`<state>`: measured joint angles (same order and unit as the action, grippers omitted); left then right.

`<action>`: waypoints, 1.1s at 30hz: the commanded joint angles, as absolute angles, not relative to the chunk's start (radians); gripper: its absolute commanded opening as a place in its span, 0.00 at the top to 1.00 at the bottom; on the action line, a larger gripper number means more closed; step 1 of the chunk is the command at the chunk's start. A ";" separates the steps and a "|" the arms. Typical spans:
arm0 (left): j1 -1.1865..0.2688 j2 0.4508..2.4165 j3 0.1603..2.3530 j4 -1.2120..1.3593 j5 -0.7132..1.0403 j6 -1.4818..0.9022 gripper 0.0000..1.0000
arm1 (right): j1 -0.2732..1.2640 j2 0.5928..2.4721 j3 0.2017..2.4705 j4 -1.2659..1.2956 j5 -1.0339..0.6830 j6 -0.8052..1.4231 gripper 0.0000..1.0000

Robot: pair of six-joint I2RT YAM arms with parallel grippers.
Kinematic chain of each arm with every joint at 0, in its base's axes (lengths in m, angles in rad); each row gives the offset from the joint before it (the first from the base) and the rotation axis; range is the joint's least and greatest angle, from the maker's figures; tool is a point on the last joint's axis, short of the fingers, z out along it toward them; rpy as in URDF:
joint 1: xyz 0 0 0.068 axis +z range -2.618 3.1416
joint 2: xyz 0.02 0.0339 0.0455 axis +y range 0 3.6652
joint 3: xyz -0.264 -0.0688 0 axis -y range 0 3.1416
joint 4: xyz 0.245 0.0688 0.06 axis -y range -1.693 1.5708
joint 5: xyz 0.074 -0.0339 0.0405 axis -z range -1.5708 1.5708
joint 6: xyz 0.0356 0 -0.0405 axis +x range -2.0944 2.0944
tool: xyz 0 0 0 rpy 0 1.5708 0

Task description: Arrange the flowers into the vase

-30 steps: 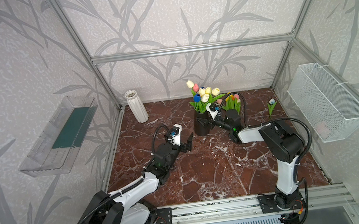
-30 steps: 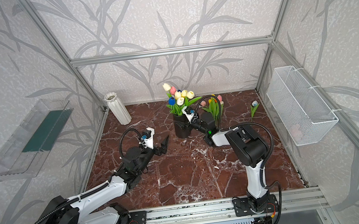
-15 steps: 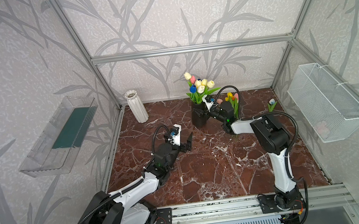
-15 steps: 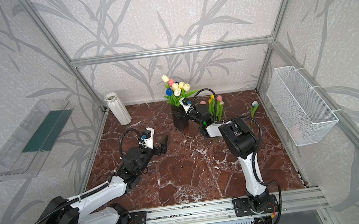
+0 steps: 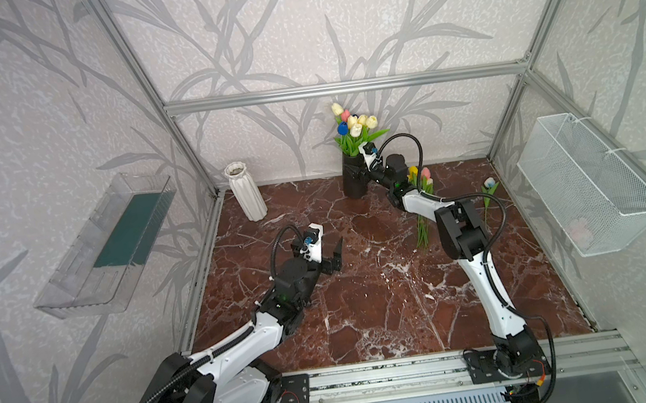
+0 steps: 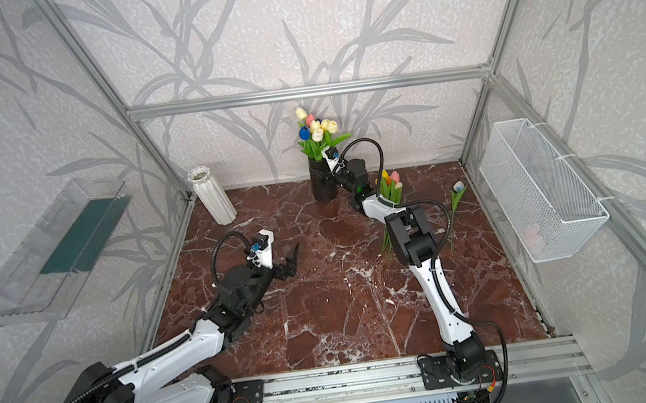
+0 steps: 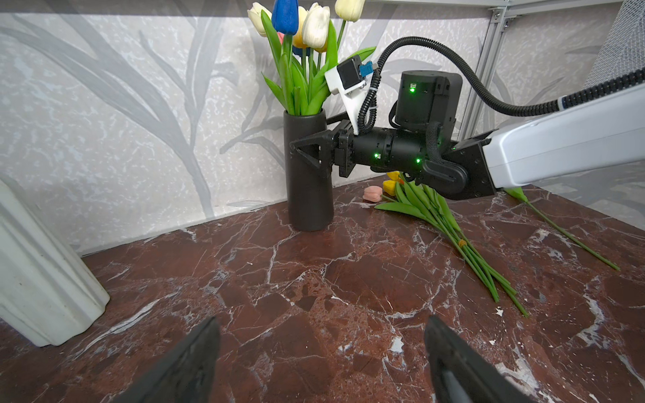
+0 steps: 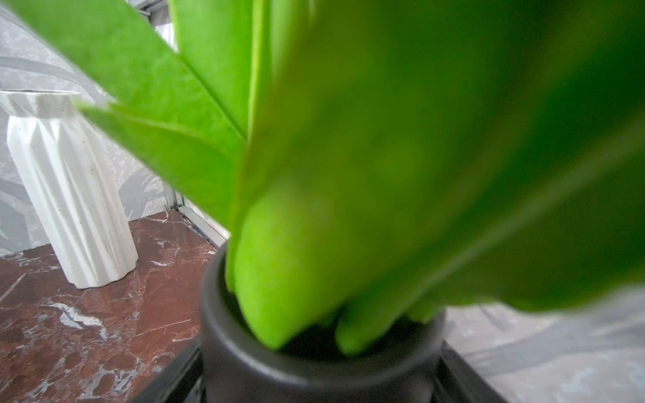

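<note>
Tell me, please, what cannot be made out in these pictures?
- Right wrist view: blurred leaves hide the tulip heads above the black vase.
- Left wrist view: the black vase hides the right gripper's far finger.
- Both top views: the pale pink thing in the wire basket is too small to name.

Bright even light, soft shadows; marble floor [image 5: 368, 310] glossy; right wrist view leaves [image 8: 384, 174] blurred; wide-angle bending at edges

Right wrist view: blurred leaves [image 8: 384, 174] fill most of frame, covering vase [image 8: 314, 377] mouth. Basket [image 5: 586, 178], right of a top view: pink thing [image 5: 579, 229], unidentifiable.
</note>
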<state>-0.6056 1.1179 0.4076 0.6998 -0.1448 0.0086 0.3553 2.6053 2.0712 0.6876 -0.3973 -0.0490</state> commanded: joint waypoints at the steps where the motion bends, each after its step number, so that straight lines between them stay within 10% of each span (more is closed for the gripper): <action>1: -0.597 1.117 0.430 0.686 -0.162 0.029 0.08 | 0.360 2.629 2.158 0.698 -0.416 -0.045 0.50; 11: -0.595 1.146 0.463 0.682 -0.155 0.031 0.08 | 0.360 2.574 2.066 0.768 -0.410 -0.019 0.01; 21: -0.534 1.174 0.545 0.618 -0.153 0.044 0.06 | 0.360 2.361 1.681 0.973 -0.389 -0.015 0.01; 33: -0.117 1.413 0.811 0.549 -0.148 0.002 0.00 | 0.410 1.939 1.008 1.370 -0.350 0.078 0.01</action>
